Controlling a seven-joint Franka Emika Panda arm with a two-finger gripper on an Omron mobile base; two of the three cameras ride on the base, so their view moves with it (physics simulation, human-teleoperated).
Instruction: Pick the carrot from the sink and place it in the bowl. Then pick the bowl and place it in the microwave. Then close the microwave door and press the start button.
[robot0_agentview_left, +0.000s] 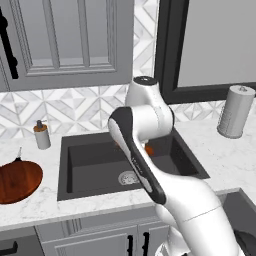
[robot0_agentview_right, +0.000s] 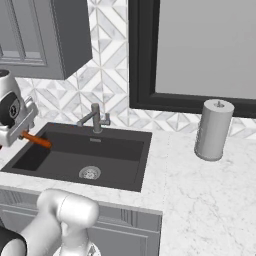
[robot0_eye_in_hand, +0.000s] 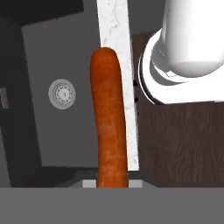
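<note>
My gripper (robot0_agentview_right: 23, 133) is shut on the carrot (robot0_agentview_right: 38, 140), a slim orange stick held roughly level, clear of the sink (robot0_agentview_right: 115, 152) floor. In the hand view the carrot (robot0_eye_in_hand: 108, 122) runs up from between my gripper (robot0_eye_in_hand: 112, 183) fingers, with the silver drain (robot0_eye_in_hand: 62, 93) far below to its left. In the left base view my arm covers most of it; a bit of orange carrot (robot0_agentview_left: 149, 149) shows over the sink (robot0_agentview_left: 92, 165). The reddish-brown bowl (robot0_agentview_left: 17, 182) rests on the counter left of the sink. The microwave and its door are out of view.
A grey faucet (robot0_agentview_right: 95, 119) stands behind the sink. A soap dispenser (robot0_agentview_left: 42, 135) sits at the back left, near the bowl. A paper towel roll (robot0_agentview_left: 236, 111) stands on the counter to the right. A grey wall cabinet (robot0_agentview_left: 65, 40) hangs above.
</note>
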